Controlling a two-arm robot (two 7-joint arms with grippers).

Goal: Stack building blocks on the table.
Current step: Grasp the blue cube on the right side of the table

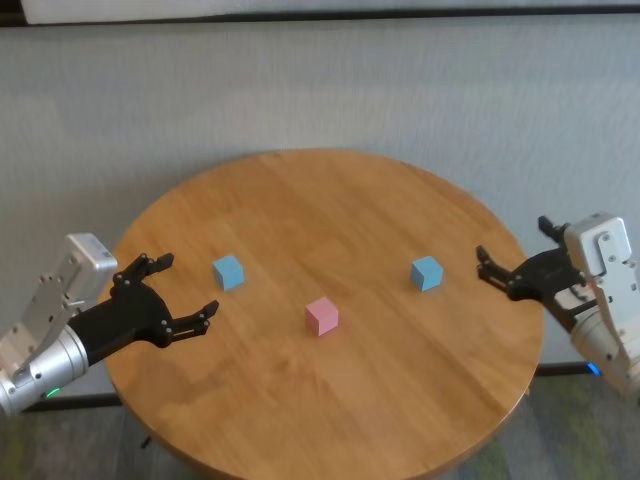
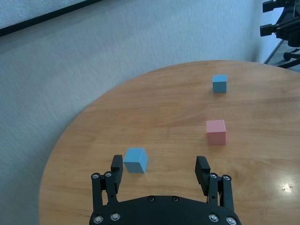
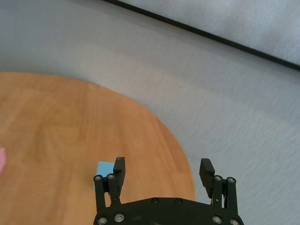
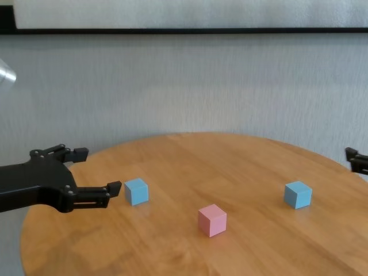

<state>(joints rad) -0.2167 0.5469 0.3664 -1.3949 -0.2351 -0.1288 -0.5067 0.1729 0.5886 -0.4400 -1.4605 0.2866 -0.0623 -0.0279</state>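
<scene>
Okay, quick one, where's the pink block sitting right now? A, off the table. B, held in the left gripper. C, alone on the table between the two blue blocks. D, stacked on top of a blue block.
C: the pink block rests on the table, apart from the left blue block and the right blue block.

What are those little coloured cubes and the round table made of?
The pink cube and two light blue cubes look like matte painted wood or foam: flat, even colour, no shine, crisp edges. Which one, the look leaves open. The table looks like wood or wood veneer: honey-brown grain and plank seams with a soft sheen.
</scene>
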